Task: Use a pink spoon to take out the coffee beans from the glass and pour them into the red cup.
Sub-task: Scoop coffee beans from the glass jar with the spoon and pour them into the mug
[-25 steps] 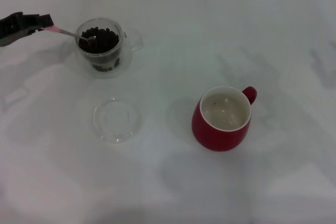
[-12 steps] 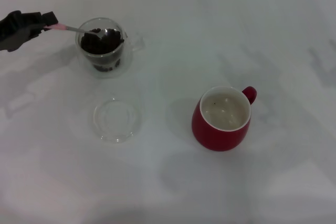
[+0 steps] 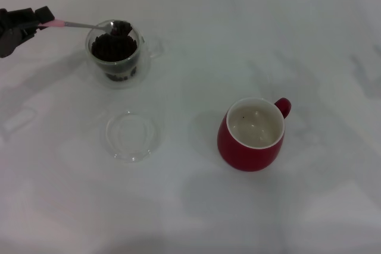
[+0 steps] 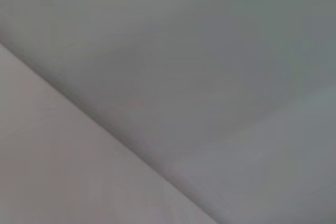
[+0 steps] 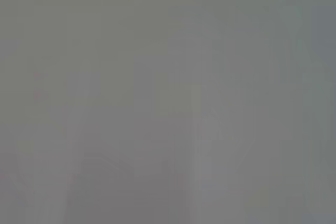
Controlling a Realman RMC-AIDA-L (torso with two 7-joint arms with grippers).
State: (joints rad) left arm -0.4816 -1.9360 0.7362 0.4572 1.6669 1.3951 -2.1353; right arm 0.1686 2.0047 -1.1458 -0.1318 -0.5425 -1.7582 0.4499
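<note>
White table (image 3: 238, 28), left end effector (image 3: 39, 21) holding pink spoon (image 3: 83, 25) level over glass (image 3: 114, 53)

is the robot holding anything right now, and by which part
Yes: the left hand holds the pink spoon by the end of its pink handle, its bowl carrying coffee beans above the glass. The right hand is out of view.

The left gripper (image 3: 37, 21) is cut off by the head view's left edge, the pink spoon (image 3: 77, 25) handle's end is hidden in it, and only grey is shown by both wrist views.
</note>
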